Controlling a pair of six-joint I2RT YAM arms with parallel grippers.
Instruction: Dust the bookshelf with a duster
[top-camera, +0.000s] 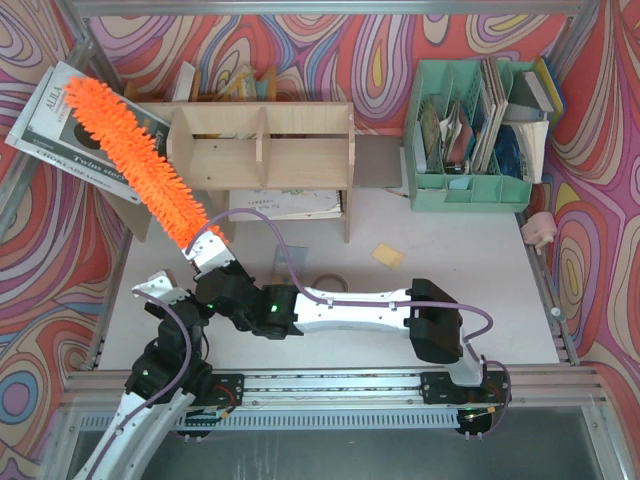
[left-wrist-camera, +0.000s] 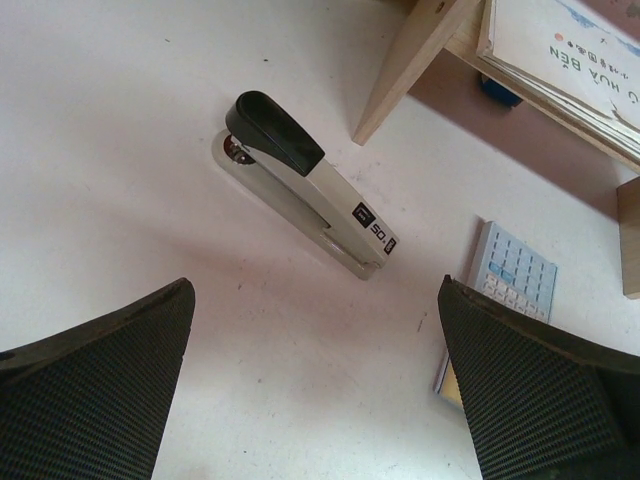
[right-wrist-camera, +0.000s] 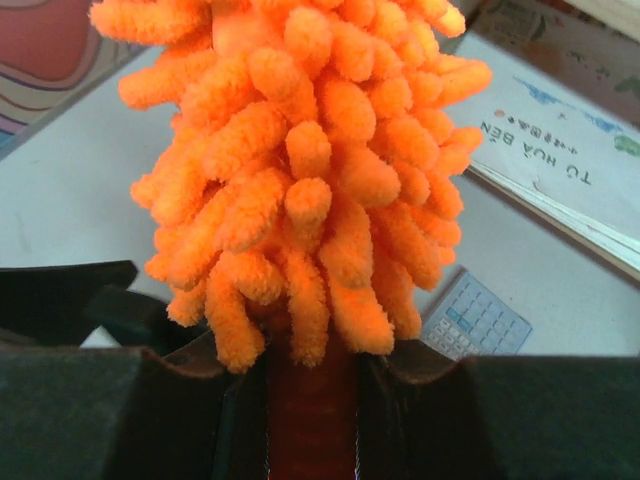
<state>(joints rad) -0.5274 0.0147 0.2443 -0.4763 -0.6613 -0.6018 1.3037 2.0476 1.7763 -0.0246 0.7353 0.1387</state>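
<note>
While the right fingers gripped the duster and the left fingers gaped empty, its head, slanting toward eleven o'clock, could have shoved the bookshelf.

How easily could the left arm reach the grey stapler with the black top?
Probably yes, easily: the left gripper hangs open, pointed at the grey, black-topped stapler, which lies on bare white tabletop with nothing between them.

1 overhead, 2 close wrist views, common calculator

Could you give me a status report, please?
Right gripper shut on duster; left gripper open. Duster slants past bookshelf left end. Stapler below left gripper.
</note>
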